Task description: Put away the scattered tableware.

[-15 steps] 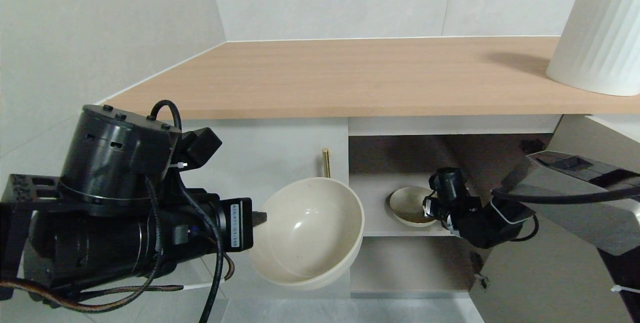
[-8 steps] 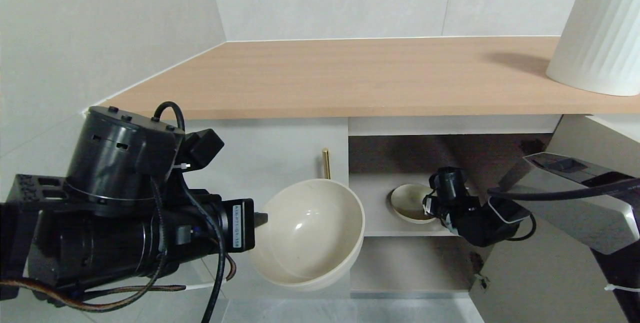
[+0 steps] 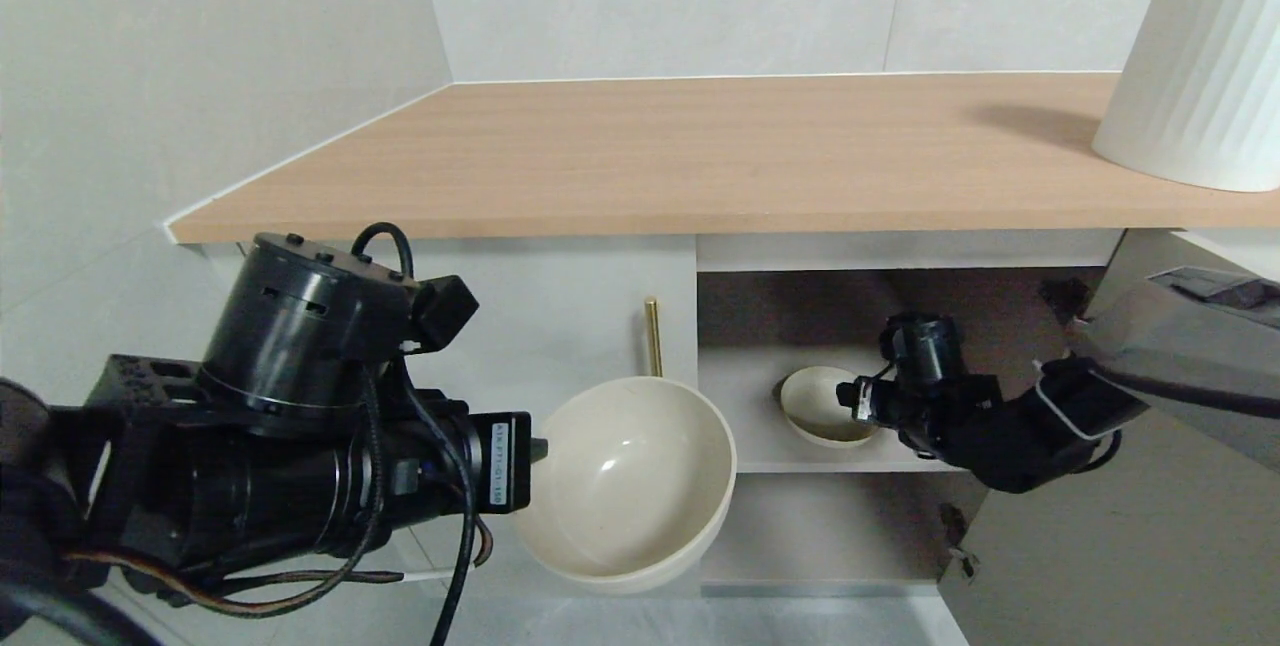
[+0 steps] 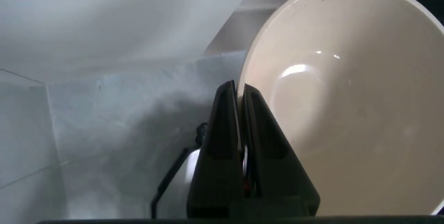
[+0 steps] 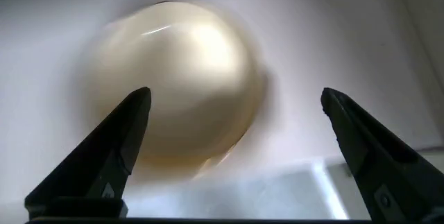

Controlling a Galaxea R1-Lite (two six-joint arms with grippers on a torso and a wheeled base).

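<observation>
Small cream ceramic dish (image 3: 825,404) already on white cabinet shelf (image 3: 745,431), right gripper (image 5: 236,98) wide; left gripper (image 4: 239,92) clamps unstowed large cream bowl (image 3: 630,481).

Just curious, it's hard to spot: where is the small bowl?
In the head view, the small bowl sits on the open cabinet's shelf, right of the big bowl, directly before the open right gripper.

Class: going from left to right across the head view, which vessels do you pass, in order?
large bowl → small bowl → ribbed vase
</observation>
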